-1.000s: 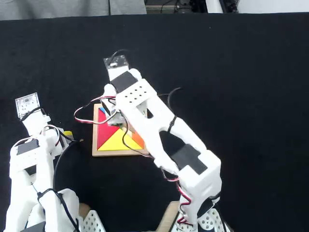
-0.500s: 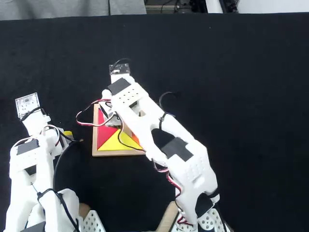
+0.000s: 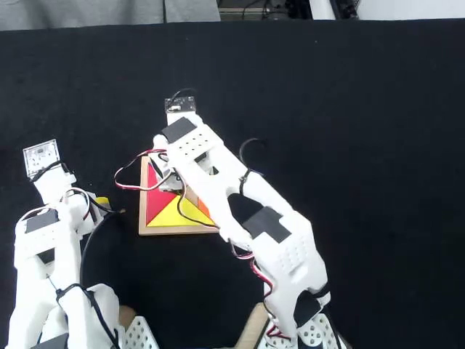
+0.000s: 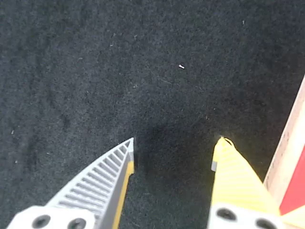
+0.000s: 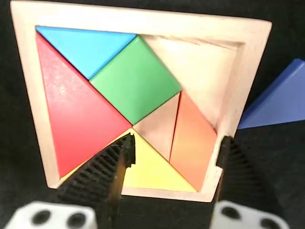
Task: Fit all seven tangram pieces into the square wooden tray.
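Tray (image 5: 143, 21), square and wooden, lies on the black tabletop (image 4: 143, 57) straight below your right jaws. Those jaws hang released, spread wide with nothing between them, and their tips sit over the tray's middle and its right rim. Your left jaws are released as well and hold nothing. They hover over bare tabletop, and the tray's rim runs just outside the yellow finger.

Of the pieces in the tray, the red triangle (image 5: 71, 119) is the biggest, lying ahead of and outside one right finger. The yellow triangle (image 5: 152, 169) lies between your right jaws, close to their base. The green square (image 5: 136, 81) sits ahead of the tips, in the middle of the tray. The light blue triangle (image 5: 88, 43) lies beyond it in the far corner, touching both red and green. The orange piece (image 5: 193, 138) runs alongside the inner face of the other right finger. A pale, wood-toned triangle (image 5: 159, 129) is wedged between orange, green and yellow. An open slot (image 5: 200, 67) shows bare wood ahead of the orange piece.

Outside the tray, a dark blue triangle (image 5: 279, 98) lies on the tabletop beyond that same finger, just beside the rim.
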`<state>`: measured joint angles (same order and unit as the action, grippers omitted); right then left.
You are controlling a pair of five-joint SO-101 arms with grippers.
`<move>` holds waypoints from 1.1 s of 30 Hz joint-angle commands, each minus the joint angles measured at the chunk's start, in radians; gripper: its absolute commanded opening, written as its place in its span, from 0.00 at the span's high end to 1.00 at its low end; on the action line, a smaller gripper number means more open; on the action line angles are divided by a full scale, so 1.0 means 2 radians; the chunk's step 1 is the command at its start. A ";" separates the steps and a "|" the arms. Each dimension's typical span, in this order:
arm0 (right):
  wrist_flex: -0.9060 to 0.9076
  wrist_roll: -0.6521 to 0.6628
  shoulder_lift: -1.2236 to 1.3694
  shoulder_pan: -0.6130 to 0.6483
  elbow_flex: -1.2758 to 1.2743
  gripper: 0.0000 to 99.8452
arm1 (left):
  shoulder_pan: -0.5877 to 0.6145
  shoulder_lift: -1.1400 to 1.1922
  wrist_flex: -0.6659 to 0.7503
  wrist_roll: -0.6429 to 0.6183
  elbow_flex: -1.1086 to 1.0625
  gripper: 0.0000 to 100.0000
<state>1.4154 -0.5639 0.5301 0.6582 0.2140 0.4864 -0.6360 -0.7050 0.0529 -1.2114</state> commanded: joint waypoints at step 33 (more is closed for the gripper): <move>0.017 0.641 0.096 -0.263 0.115 0.99 | -0.007 -0.008 0.010 -0.005 0.002 0.74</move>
<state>1.4845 0.7004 0.6743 0.1473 0.4381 0.4864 -0.6360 -0.7050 0.0529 -1.2114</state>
